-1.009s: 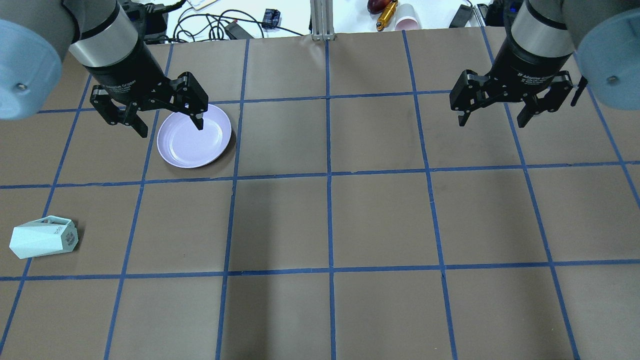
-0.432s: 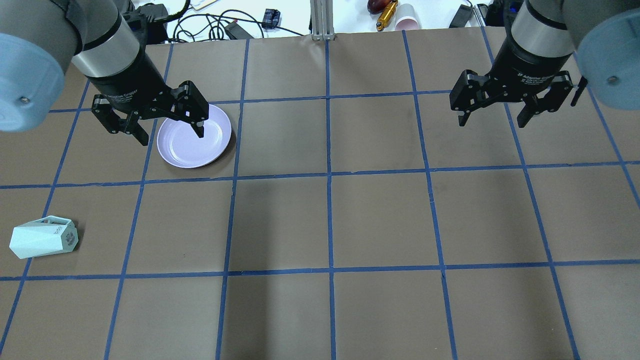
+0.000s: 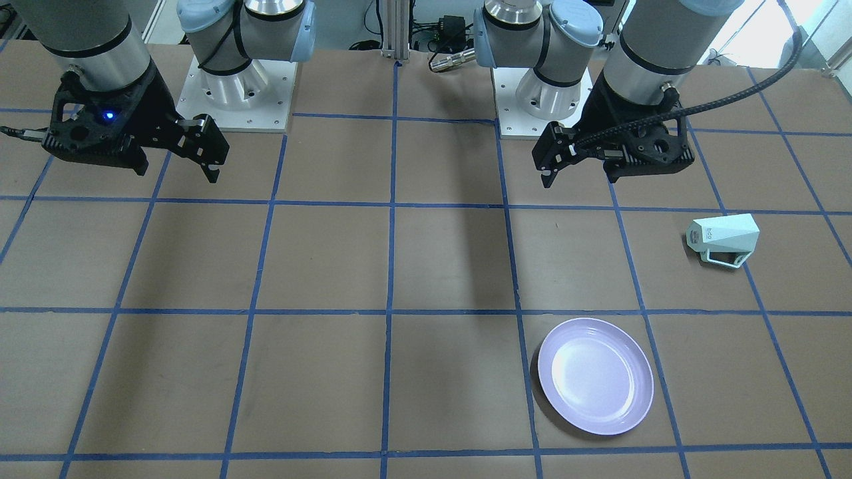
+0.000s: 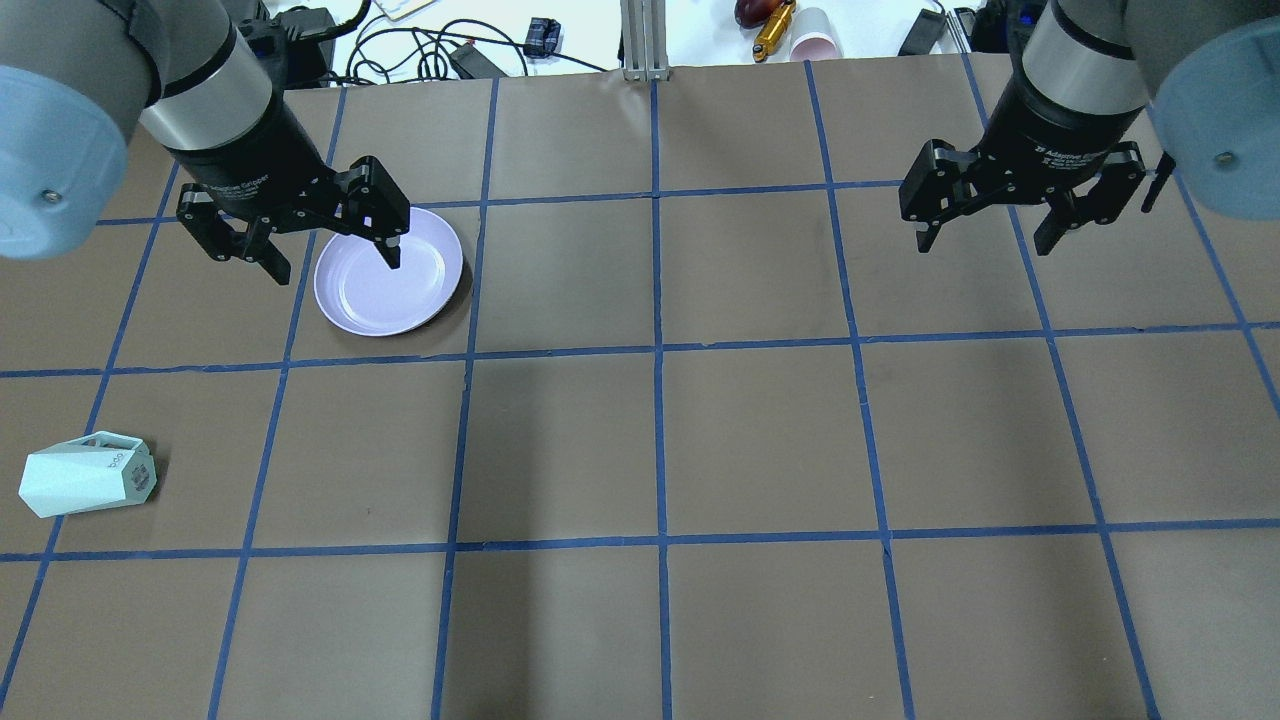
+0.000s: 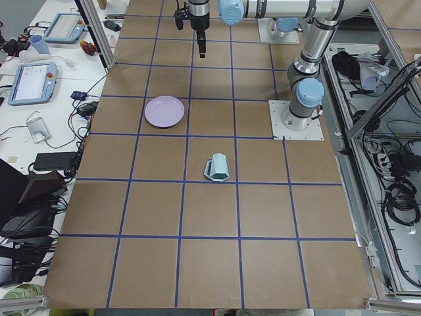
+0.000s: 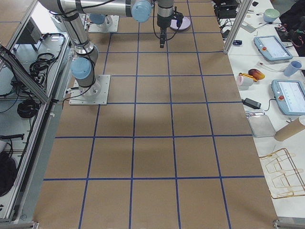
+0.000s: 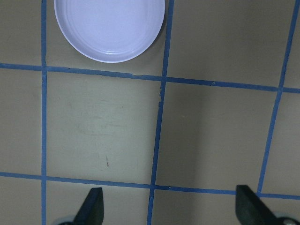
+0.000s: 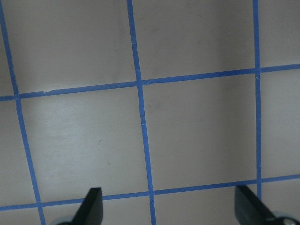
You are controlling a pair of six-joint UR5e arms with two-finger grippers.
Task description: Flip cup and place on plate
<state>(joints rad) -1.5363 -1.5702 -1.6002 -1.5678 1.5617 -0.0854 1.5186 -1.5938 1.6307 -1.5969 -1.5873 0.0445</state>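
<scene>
The table (image 4: 760, 440) beside me has a matte brown top ruled into big squares by blue tape (image 4: 657, 350). Along its edge runs a white bench (image 5: 62, 113) with blue-rimmed control tablets (image 5: 31, 82) and black cables (image 4: 395, 45) (quite a tangle), all evenly lit.

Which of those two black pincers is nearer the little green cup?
The left pincer, on the overhead view's left, above the table by the lavender plate. The right pincer hangs far across the table from the cup.
</scene>
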